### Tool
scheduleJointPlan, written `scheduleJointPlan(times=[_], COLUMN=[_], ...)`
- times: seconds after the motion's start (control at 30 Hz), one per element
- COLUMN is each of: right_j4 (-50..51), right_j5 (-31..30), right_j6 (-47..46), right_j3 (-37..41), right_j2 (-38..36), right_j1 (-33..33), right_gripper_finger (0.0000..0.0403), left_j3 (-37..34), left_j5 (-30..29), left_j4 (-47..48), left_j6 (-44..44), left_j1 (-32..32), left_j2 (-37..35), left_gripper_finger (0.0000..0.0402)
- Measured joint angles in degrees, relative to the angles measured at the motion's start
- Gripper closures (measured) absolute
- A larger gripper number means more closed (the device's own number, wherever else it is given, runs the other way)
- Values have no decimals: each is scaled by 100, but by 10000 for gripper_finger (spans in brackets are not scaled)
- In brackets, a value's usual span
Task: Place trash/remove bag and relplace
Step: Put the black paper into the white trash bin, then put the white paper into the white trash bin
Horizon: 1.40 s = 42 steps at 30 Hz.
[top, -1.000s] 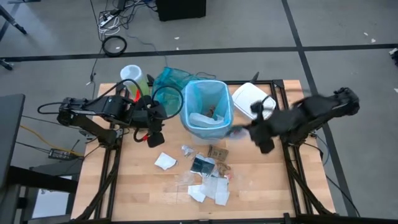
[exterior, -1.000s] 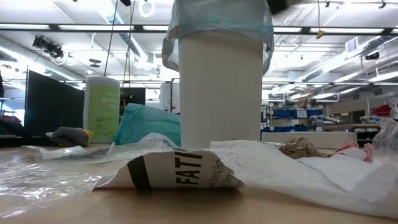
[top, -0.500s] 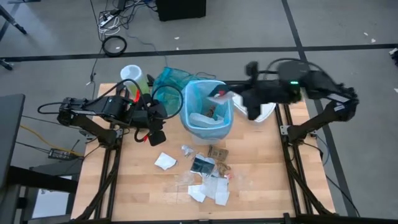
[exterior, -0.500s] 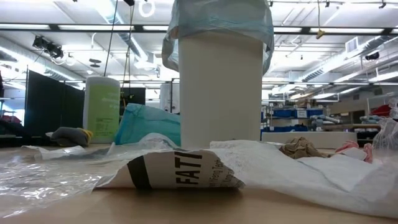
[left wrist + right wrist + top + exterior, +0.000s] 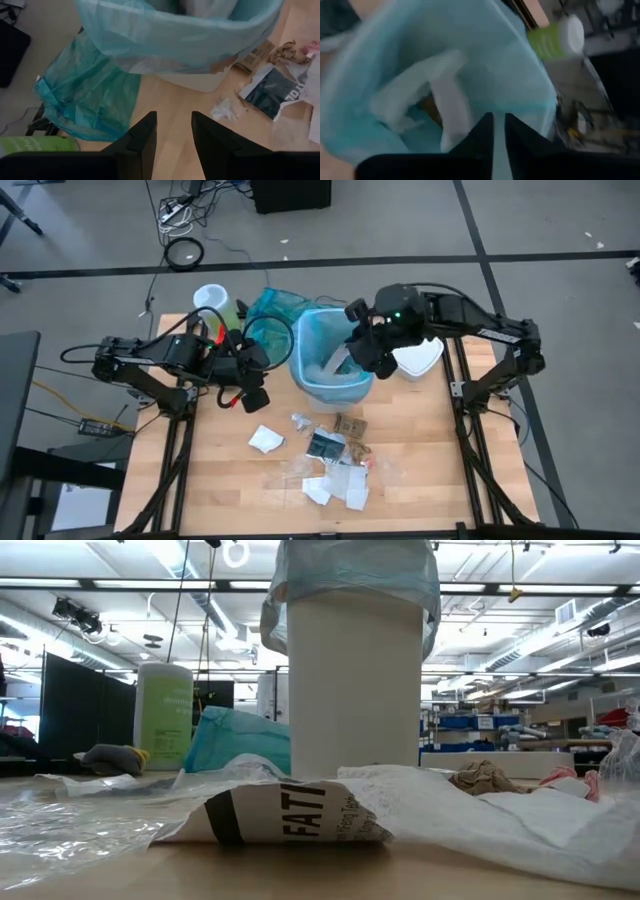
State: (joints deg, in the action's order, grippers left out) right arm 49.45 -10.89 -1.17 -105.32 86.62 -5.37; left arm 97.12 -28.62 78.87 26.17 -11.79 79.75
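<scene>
Above the bag (image 5: 312, 330), the right gripper (image 5: 352, 352) hovers, fingers slightly parted.

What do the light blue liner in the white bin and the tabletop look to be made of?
The light blue liner looks like thin, glossy plastic film: it is translucent and wrinkles over the rim of the white bin. The tabletop appears to be pale wood with a smooth finish, showing strip-like grain; possibly laminate.
</scene>
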Motion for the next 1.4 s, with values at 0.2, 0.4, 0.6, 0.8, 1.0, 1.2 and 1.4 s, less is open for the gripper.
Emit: scheduleJointPlan(times=[0.2, 0.4, 0.6, 0.8, 1.0, 1.2, 1.4], right_j4=[-63, 668, 2023, 2189, 2190, 2205, 2304], right_j5=[159, 126, -397, -804, -819, -796, -746], right_j6=[172, 54, -746, -1282, -1324, -1290, -1276], right_j3=[-206, -697, -769, -769, -767, -763, -763], right_j2=[-247, -928, -1869, -2363, -2413, -2283, -2157], right_j1=[-41, 151, 423, 488, 488, 488, 488], right_gripper_finger=[259, 190, 173, 173, 172, 172, 172], left_j3=[-1, -1059, -2986, -4196, -4926, -5585, -6042], left_j5=[304, 753, 1818, 2595, 2028, 2205, 2210], left_j4=[16, -774, -2187, -3715, -5158, -6059, -6778], left_j6=[-22, 257, 515, 276, -262, -486, -678], left_j1=[2, -145, -497, -879, -1006, -866, -673], left_j2=[0, -254, -628, -598, -597, -592, -570], left_gripper_finger=[270, 269, 268, 268, 267, 268, 268])
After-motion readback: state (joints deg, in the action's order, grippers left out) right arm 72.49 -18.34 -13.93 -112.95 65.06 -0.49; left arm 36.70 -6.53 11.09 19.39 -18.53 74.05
